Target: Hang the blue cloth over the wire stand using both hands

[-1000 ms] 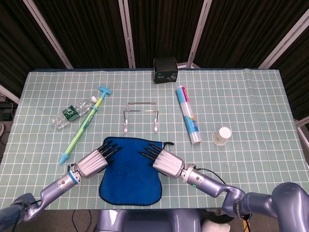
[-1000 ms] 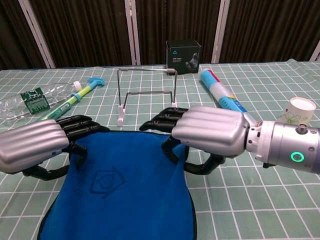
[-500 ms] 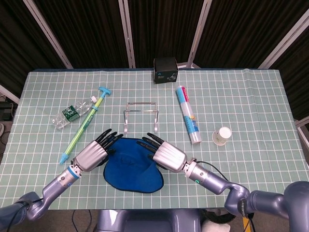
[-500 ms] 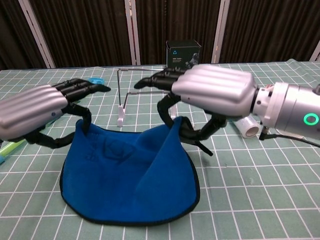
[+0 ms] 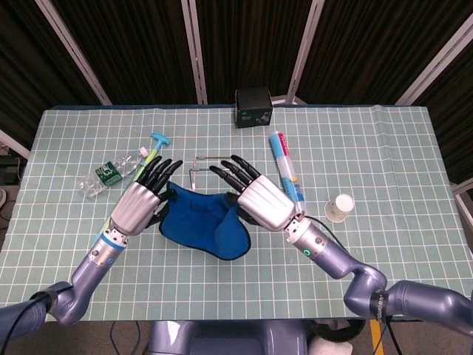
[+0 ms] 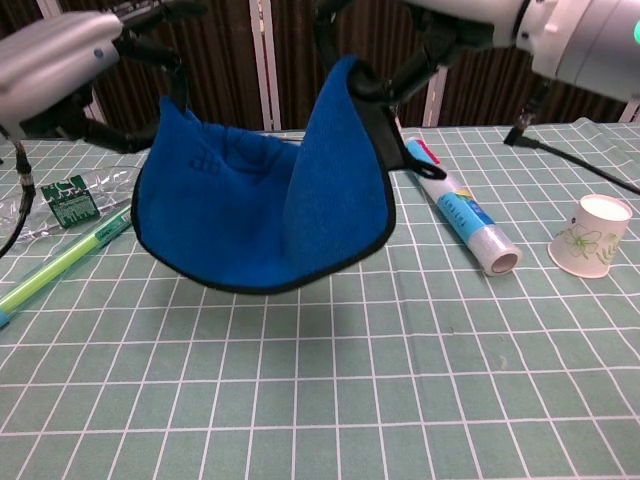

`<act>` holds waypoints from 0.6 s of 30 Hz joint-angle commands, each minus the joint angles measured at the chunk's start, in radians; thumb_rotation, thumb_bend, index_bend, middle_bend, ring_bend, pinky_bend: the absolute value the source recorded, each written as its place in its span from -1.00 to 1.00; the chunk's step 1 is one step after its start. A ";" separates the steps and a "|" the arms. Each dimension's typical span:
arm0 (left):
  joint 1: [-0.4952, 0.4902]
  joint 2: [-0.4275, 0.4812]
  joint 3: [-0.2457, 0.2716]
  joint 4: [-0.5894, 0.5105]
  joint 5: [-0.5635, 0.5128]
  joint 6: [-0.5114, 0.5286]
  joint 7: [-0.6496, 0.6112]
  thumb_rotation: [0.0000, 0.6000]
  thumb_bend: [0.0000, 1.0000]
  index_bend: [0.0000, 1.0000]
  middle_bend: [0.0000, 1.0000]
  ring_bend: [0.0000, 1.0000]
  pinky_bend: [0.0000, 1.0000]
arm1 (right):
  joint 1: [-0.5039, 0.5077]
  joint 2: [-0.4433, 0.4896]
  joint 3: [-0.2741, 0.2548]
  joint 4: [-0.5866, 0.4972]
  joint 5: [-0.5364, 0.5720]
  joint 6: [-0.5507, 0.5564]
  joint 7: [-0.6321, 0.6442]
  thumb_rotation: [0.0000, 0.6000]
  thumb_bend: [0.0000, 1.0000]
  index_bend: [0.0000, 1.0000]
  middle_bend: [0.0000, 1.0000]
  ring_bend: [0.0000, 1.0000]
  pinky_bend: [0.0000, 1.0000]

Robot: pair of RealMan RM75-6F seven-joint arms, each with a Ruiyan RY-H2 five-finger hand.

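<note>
The blue cloth [image 5: 201, 223] [image 6: 258, 200] hangs in the air, sagging between my two hands. My left hand [image 5: 143, 198] [image 6: 70, 60] pinches its left top corner, and my right hand [image 5: 257, 197] [image 6: 470, 15] pinches the right top corner. The wire stand [image 5: 214, 160] stands on the table just beyond the cloth; its top bar and left side show in the head view. In the chest view the cloth hides the stand.
A green-and-blue pump [image 5: 133, 194] [image 6: 60, 265] and a crushed plastic bottle [image 5: 109, 174] [image 6: 62, 200] lie at the left. A tube [image 5: 287, 174] [image 6: 458, 218] and a paper cup [image 5: 340, 208] [image 6: 595, 235] lie at the right. A black box [image 5: 253, 108] stands at the back.
Both hands have lifted the cloth off the table and carried it up and toward the stand. It lay flat one second ago and now hangs clear of the table.
</note>
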 commanded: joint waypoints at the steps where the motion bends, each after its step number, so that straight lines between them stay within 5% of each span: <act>1: -0.028 0.040 -0.069 -0.067 -0.061 -0.025 0.034 1.00 0.18 0.63 -1.00 -1.00 -1.00 | 0.015 0.042 0.069 -0.028 0.064 -0.002 0.015 1.00 -0.14 0.37 -0.92 -1.00 -1.00; 11: -0.102 0.092 -0.208 -0.091 -0.237 -0.132 0.099 1.00 0.18 0.63 -1.00 -1.00 -1.00 | 0.079 0.069 0.194 0.042 0.261 -0.076 0.034 1.00 -0.14 0.37 -0.90 -1.00 -1.00; 18: -0.140 0.051 -0.224 -0.005 -0.301 -0.177 0.095 1.00 0.18 0.63 -1.00 -1.00 -1.00 | 0.111 0.008 0.189 0.186 0.309 -0.110 0.089 1.00 -0.14 0.37 -0.89 -1.00 -1.00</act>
